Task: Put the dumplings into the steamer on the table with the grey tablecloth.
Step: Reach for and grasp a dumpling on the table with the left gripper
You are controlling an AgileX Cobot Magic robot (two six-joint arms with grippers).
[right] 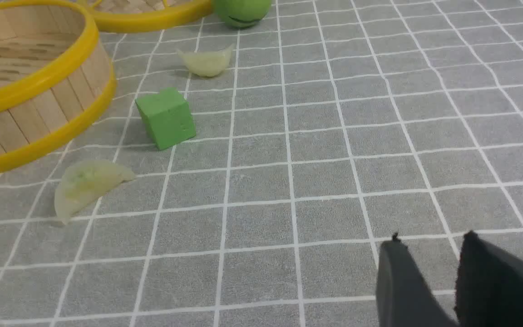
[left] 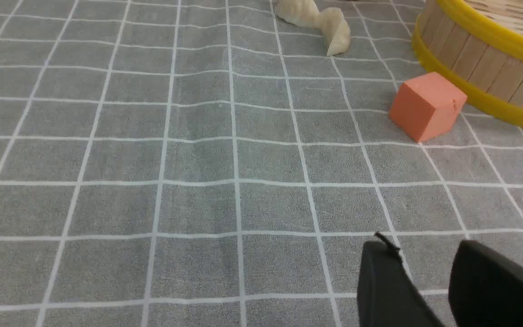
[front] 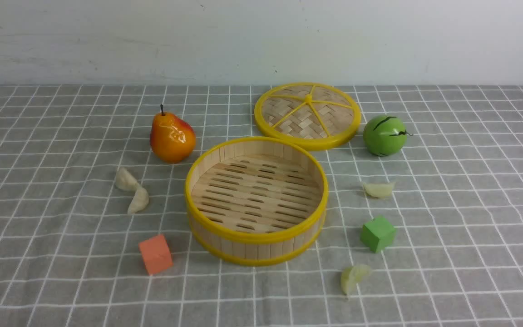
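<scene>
Pics evenly lit, soft; pear (front: pixel 172 137) w/ glare.

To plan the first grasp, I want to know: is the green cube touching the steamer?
Apart: the right wrist view shows bare grey cloth between the green cube and the steamer.

Steamer (front: pixel 257 247) at centre of the tablecloth (front: pixel 61 281). Lid (front: pixel 307 113) lies behind it, slightly right. Pear (front: pixel 173 138) stands behind-left; melon (front: pixel 384 136) sits right of the lid. Left of the steamer — two dumplings, the rear one (front: pixel 126 180) beside the front one (front: pixel 139 200) — with a block (front: pixel 156 254) before them. Right of the steamer, front to back: dumpling (front: pixel 353 278), cube (front: pixel 378 234), another dumpling (front: pixel 378 190) — all on the cloth.
</scene>
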